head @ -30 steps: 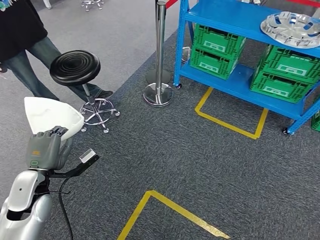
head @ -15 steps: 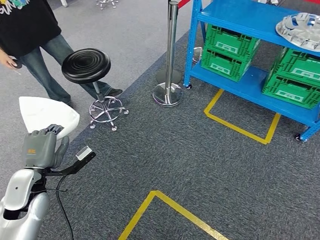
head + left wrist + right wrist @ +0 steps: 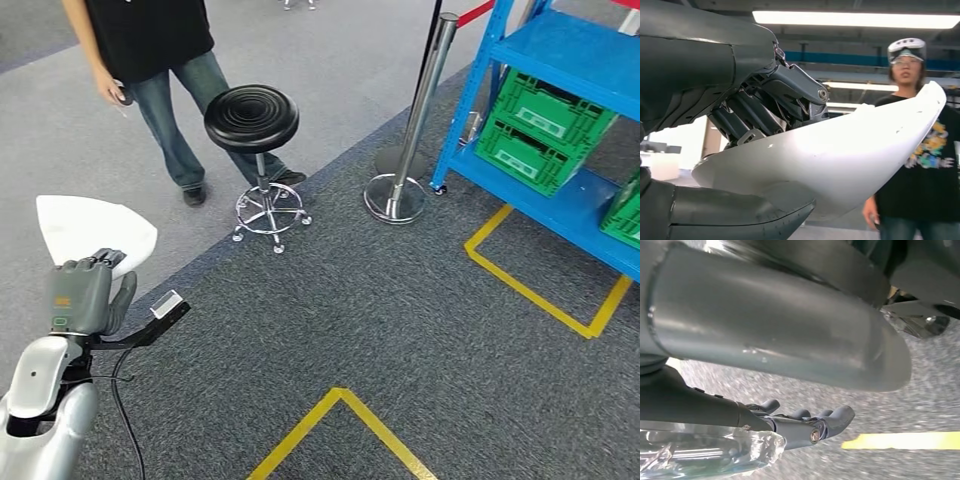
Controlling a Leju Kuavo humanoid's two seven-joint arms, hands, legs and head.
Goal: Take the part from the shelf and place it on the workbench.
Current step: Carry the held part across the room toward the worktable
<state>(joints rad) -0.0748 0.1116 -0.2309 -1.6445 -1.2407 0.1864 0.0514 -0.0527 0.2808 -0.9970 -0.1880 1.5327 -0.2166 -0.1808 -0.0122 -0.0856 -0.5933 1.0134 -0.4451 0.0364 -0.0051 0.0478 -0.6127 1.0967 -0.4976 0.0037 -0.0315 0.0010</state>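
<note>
A white curved shell part (image 3: 90,228) sits in my left hand (image 3: 83,295) at the lower left of the head view. In the left wrist view the dark fingers (image 3: 764,107) lie over the part (image 3: 851,150) and the thumb lies under it. The blue shelf (image 3: 573,55) with green crates (image 3: 555,125) stands at the far right. My right hand (image 3: 806,425) hangs over the grey carpet, fingers stretched out and holding nothing.
A person (image 3: 162,60) stands at the top left beside a black stool (image 3: 253,118). A chrome barrier post (image 3: 411,130) stands left of the shelf. Yellow tape lines (image 3: 543,300) mark the dark carpet, with another corner (image 3: 340,400) in front of me.
The camera has turned left: the shelf has slid toward the right edge, and the stool and person now sit nearer the middle. My left hand still holds the white part.
</note>
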